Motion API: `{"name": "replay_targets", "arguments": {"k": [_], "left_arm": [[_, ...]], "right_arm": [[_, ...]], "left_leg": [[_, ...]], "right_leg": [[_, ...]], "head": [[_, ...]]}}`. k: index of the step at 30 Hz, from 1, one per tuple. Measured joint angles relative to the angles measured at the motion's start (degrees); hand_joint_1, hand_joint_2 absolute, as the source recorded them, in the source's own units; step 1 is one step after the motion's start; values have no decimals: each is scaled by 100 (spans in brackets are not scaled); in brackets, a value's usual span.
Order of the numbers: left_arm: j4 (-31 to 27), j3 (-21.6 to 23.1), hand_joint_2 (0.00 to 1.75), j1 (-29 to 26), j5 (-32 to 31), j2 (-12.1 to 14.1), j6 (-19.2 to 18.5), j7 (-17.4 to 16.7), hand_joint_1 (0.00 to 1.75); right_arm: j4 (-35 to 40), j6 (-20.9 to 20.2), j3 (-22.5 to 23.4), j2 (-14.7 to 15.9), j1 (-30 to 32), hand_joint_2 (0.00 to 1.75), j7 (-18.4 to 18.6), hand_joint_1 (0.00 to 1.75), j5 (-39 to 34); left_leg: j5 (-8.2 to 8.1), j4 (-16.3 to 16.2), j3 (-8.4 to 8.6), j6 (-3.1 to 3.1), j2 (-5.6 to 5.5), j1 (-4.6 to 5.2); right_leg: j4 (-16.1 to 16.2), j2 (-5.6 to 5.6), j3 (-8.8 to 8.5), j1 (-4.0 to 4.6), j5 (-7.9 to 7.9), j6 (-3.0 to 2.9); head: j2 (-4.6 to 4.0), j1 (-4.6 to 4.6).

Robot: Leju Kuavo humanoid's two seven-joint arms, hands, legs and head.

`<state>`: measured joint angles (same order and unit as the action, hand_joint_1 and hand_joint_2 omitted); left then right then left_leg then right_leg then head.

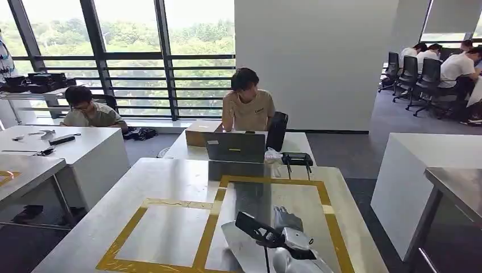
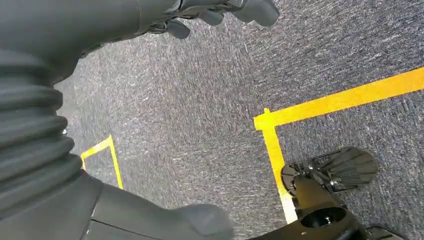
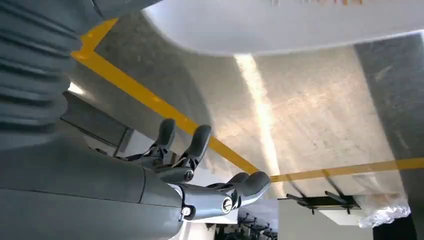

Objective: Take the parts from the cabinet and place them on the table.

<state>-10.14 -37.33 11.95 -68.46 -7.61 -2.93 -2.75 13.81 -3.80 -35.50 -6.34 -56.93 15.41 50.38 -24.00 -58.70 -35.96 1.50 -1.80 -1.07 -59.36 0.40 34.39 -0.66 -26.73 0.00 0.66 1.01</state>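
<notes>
Robot faces the desk (image 1: 170,176) w/ yellow tape (image 1: 267,182) marking two boxes on its metal top; right hand (image 1: 287,224) is over the right-hand box, near the robot's edge of the desk; in the head view there's a pale grey flat piece (image 1: 241,244) just under/behind the hand, a part. Right wrist view shows the right hand's fingers (image 3: 200,142) apart and lightly curled above the desk top, nothing visibly between them; so prob. empty, though not certain.

Left hand (image 2: 220,12) hangs low over grey carpet (image 2: 200,100) w/ yellow floor tape (image 2: 340,100); fingers loosely curled, nothing in them as far as seen.

A pale grey part is at the right-hand taped box; no cabinet seen from here. Judgement: either a drop-off at the desk is just under way/finished, or nothing delivered yet; can't say which; most of the fetching likely left.

Beyond the desk: a laptop (image 1: 235,147), a person (image 1: 247,105) seated behind it; another person (image 1: 88,111) at a white desk to the left.
</notes>
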Motion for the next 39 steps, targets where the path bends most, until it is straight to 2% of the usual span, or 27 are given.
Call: {"name": "replay_targets", "arguments": {"k": [4,6,9,11,12,13,14,15,17,18,19,20,21,23,24,25,28,29,30,31,33,34,35,36,37,38,39], "left_arm": [[0,-2,0,0,4,0,33,-33,0],[0,-2,0,3,6,7,64,-44,0],[-2,-2,0,10,2,11,186,-125,0],[-2,-2,0,16,-13,11,271,-160,0],[-2,-2,0,20,-17,9,289,-171,0],[0,-2,0,24,-28,0,297,-170,0],[0,-2,0,26,-39,-18,302,-173,0],[-2,-2,0,35,-46,-15,313,-188,0],[-2,-2,0,46,-48,-15,339,-223,0],[-2,-2,0,46,-57,-15,341,-238,0],[-2,-2,0,45,-61,-15,348,-249,0],[-2,-2,0,45,-61,-15,359,-256,0],[-2,-2,0,45,-61,-13,365,-256,0],[-2,-9,0,45,-59,-9,374,-249,0],[-4,-11,0,45,-53,4,374,-245,0],[-7,-13,0,45,-50,17,376,-245,0],[-4,-15,0,37,-46,22,378,-238,0],[-2,-15,0,29,-46,26,378,-238,0],[-2,-17,0,30,-46,35,378,-242,0],[-2,-17,0,40,-46,35,378,-240,0],[-2,-17,0,50,-44,35,378,-236,0],[-2,-17,0,48,-44,35,378,-238,0],[-2,-17,0,46,-46,35,387,-238,0],[-2,-17,0,46,-46,39,396,-238,0],[-4,-17,0,48,-46,42,411,-236,0],[-7,-17,0,49,-44,46,431,-236,0],[-13,-33,0,52,13,57,466,-221,0]], "right_arm": [[-2,40,0,26,0,0,-57,0,0],[-2,210,0,26,-4,0,-280,0,-18],[66,702,35,11,-66,0,-934,0,-153],[140,914,138,-39,-255,0,-1270,0,-236],[164,916,179,-63,-351,0,-1296,0,-253],[194,970,203,-70,-416,0,-1374,0,-277],[249,1081,249,-70,-448,0,-1533,0,-323],[308,1233,306,-72,-493,0,-1727,0,-383],[473,1533,442,-90,-603,0,-2130,0,-549],[624,1669,531,-101,-620,0,-2310,0,-642],[770,1758,604,-101,-620,0,-2407,0,-708],[969,1830,669,-101,-605,0,-2463,0,-778],[1272,1897,741,-92,-570,0,-2502,0,-843],[2037,1932,864,-20,-505,0,-2463,0,-938],[2385,1919,924,6,-497,0,-2435,0,-966],[2587,1893,953,13,-480,0,-2413,0,-968],[3069,1858,1056,66,-395,0,-2396,0,-984],[3187,1858,1067,63,-380,0,-2400,0,-984],[3280,1849,1075,63,-375,0,-2398,0,-984],[3349,1851,1093,66,-369,0,-2400,0,-984],[3457,1855,1139,76,-338,0,-2400,0,-1007],[3486,1900,1141,76,-310,0,-2426,0,-1019],[3545,2009,1148,79,-266,0,-2521,0,-1043],[3620,2127,1161,83,-220,0,-2612,0,-1080],[3776,2240,1180,109,-173,0,-2671,0,-1153],[3986,2308,1193,164,-108,0,-2706,0,-1231],[4316,2398,1209,256,-21,0,-2739,0,-1320]], "left_leg": [[-4,-9,-7,-4,-1,3],[-18,-32,-18,-35,1,10],[-32,-57,-41,-61,1,14],[-48,-80,-51,-92,1,28],[-15,-86,-47,-109,-4,35],[17,-38,-33,-132,1,26],[79,61,2,-161,16,-66],[112,107,2,-186,23,-56],[138,101,-42,-212,45,-58],[143,94,-59,-209,53,-59],[152,82,-77,-200,55,-64],[162,70,-95,-186,53,-77],[175,50,-124,-166,49,-90],[201,-26,-214,-109,35,-133],[216,-56,-256,-56,29,-130],[249,-43,-263,0,3,-125],[369,26,-283,169,-31,-123],[366,33,-346,202,-5,-140],[164,-89,-385,185,74,-131],[-155,-394,-484,175,120,-123],[-752,-1303,-733,184,142,-104],[-894,-1685,-811,182,142,-93],[-889,-1871,-795,165,142,-84],[-760,-1813,-654,130,142,-67],[-573,-1524,-399,87,143,-43],[-436,-1052,-31,22,144,-14],[-508,-500,364,-50,159,21]], "right_leg": [[5,0,-2,-8,5,6],[8,0,2,-21,10,21],[7,-1,6,-23,8,37],[12,0,5,-37,10,70],[26,-1,-10,-41,35,95],[54,2,-23,-26,51,124],[38,0,-18,-26,2,132],[-97,-9,34,-1,-159,146],[-936,-11,374,-25,-695,185],[-1369,-11,538,-33,-881,206],[-1665,-11,631,-43,-951,228],[-1664,-12,596,-59,-881,243],[-1418,-12,448,-78,-708,262],[-314,-12,-169,-142,-257,322],[6,2,-292,-147,-365,331],[-121,87,-245,-83,-195,245],[-104,74,-165,-54,-191,69],[-53,53,-123,-111,-112,-27],[-47,30,-80,-97,-57,-74],[-46,27,-20,-84,-9,-122],[-48,3,117,-45,103,-158],[-51,-4,192,-18,160,-170],[-52,-12,264,8,216,-176],[-53,-17,343,31,276,-176],[-56,-21,414,49,336,-170],[-56,-31,470,65,389,-159],[-69,-57,494,67,433,-147]], "head": [[0,0],[0,0],[0,0],[0,0],[0,0],[0,2],[0,0],[0,-4],[0,-4],[0,-7],[0,-7],[0,-7],[0,-6],[0,-7],[0,-4],[0,-7],[0,-7],[0,-4],[0,-4],[0,4],[0,4],[0,4],[0,4],[0,4],[0,4],[0,4],[0,2]]}}
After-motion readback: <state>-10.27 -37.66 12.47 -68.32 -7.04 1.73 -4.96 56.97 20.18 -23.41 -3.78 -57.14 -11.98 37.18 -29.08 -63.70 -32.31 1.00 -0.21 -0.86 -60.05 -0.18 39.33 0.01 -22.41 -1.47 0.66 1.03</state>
